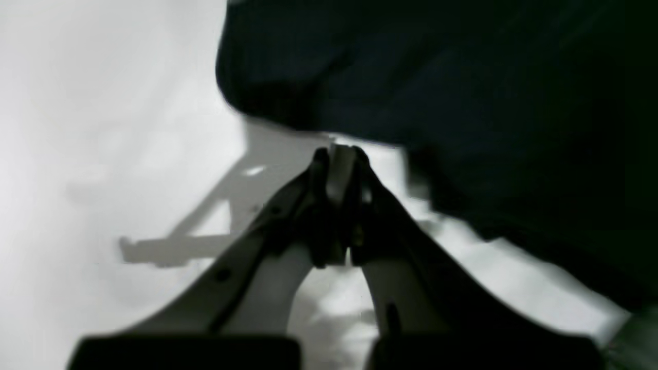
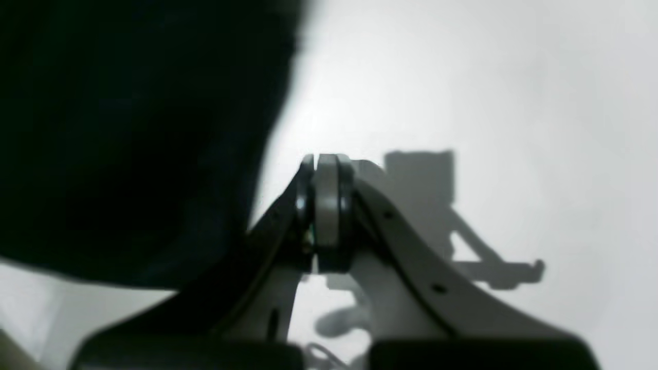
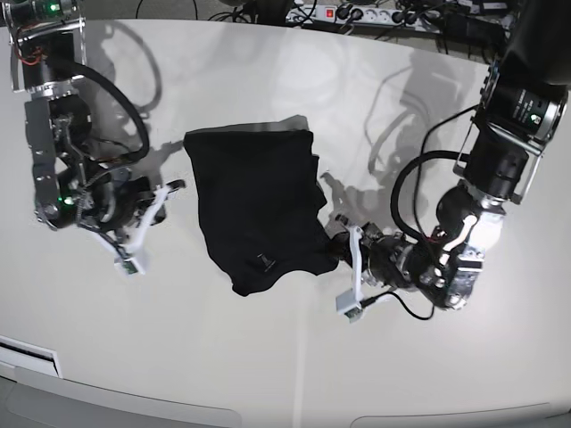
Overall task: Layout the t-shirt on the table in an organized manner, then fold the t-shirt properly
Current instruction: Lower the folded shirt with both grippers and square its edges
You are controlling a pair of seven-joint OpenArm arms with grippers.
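The black t-shirt (image 3: pixel 254 205) lies partly folded into a rough rectangle in the middle of the white table (image 3: pixel 223 348). My left gripper (image 3: pixel 337 236) is moving above the table at the shirt's lower right edge. In the left wrist view its jaws (image 1: pixel 339 154) are shut and pinch no cloth, with the t-shirt (image 1: pixel 462 103) just beyond and to the right of the tips. My right gripper (image 3: pixel 176 186) sits close to the shirt's left edge. In the right wrist view it (image 2: pixel 326 159) is shut and empty over bare table (image 2: pixel 488 77), and the t-shirt (image 2: pixel 128 128) fills the left side.
A power strip with cables (image 3: pixel 357 13) lies along the table's far edge. The curved front edge (image 3: pixel 285 397) runs along the bottom of the base view. Black cables loop from both arms over the tabletop.
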